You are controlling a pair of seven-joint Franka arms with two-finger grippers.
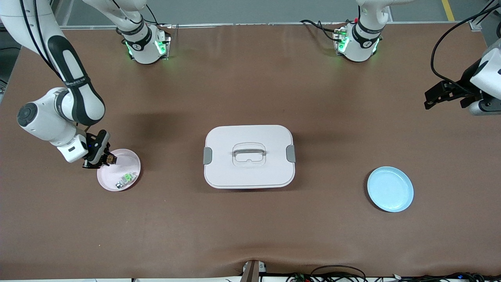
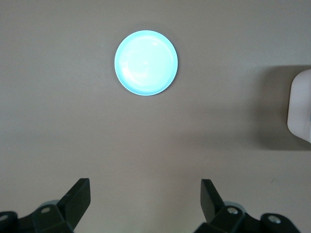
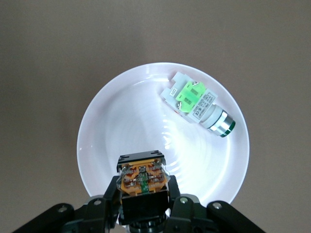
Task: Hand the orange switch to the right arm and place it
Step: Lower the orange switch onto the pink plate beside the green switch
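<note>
Over pink plate (image 1: 131, 184): right tool (image 3: 142, 209) clamps orange switch (image 3: 142, 178), its lower end hidden between the jaws, long axis roughly upright.
Green switch (image 3: 198, 103): lies in the plate.
Left tool (image 2: 145, 198): open over bare counter (image 2: 146, 141), waiting.

Orange switch (image 3: 142, 182) in the right gripper (image 3: 142, 213): black matt plastic w/ clear shiny top. Under it, pink plate (image 1: 133, 156), glossy smooth plastic; green switch (image 3: 197, 103) on it, pale plastic w/ shiny metal ring. Table cover (image 1: 250, 227) matt brown, smooth. White box (image 1: 249, 156) smooth, satin plastic. Blue plate (image 1: 390, 189) glossy.
</note>
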